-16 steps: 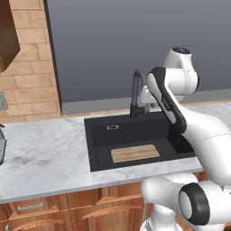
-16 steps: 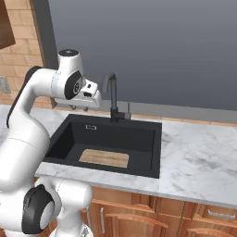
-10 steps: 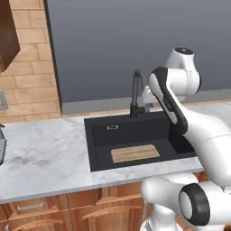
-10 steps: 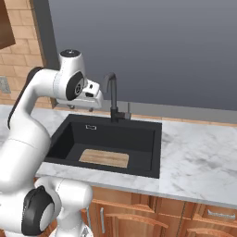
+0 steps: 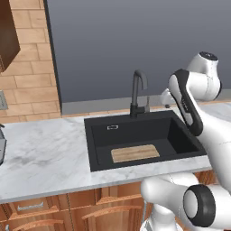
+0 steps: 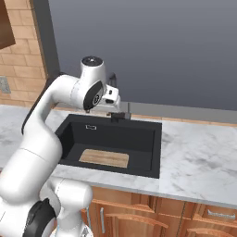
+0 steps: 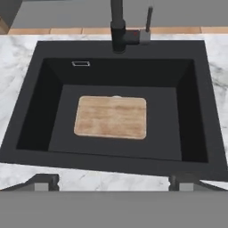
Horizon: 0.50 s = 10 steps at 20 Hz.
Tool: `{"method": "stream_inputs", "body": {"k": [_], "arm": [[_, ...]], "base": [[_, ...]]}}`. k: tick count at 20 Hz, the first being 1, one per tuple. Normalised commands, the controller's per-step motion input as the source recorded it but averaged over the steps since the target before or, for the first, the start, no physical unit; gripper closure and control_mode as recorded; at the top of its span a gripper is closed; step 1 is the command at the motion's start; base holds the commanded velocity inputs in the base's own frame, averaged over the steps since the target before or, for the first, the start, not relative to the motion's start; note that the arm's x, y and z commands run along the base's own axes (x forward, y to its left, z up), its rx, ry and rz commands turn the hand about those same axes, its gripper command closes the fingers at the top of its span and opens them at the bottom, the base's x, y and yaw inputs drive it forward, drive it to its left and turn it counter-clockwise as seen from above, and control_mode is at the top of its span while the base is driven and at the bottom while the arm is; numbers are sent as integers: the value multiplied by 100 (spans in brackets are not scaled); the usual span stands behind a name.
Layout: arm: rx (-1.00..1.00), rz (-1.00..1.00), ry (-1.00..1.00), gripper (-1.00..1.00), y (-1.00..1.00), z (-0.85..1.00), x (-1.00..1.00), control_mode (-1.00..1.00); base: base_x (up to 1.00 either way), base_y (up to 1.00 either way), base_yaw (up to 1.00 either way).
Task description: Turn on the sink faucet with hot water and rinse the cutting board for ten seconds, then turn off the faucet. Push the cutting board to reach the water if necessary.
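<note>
The dark gooseneck sink faucet [image 5: 137,90] stands behind the black sink [image 5: 101,128], its small side lever [image 7: 149,20] upright to the right of its base [image 7: 118,38]. The tan cutting board [image 5: 135,153] lies flat on the basin floor, slightly left of centre [image 7: 111,117]. No water is in view. My gripper [image 7: 113,181] hangs open and empty above the sink's front rim, looking down into the basin. In the right base view the hand [image 6: 111,95] covers most of the faucet, whose base [image 6: 119,115] shows below it.
White marble counter [image 5: 45,153] runs on both sides of the sink [image 6: 199,157]. A grey back wall rises behind the faucet, with brick [image 5: 31,85] to the left. Wooden cabinets [image 6: 139,217] sit below the counter. A dark object [image 5: 1,149] shows at the far left edge.
The arm's upper joints and the hand have swung to the right, so the hand now stands in front of the faucet in the right base view. The board has not moved.
</note>
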Motion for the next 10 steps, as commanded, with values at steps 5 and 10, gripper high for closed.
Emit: {"method": "stream_inputs", "body": {"k": [5, 10], "arm": [[7, 9, -16, -100, -62, -12, 0, -100], [8, 11, -19, -100, -58, -15, 2, -100]], "base": [[0, 0, 0], [0, 0, 0]]}}
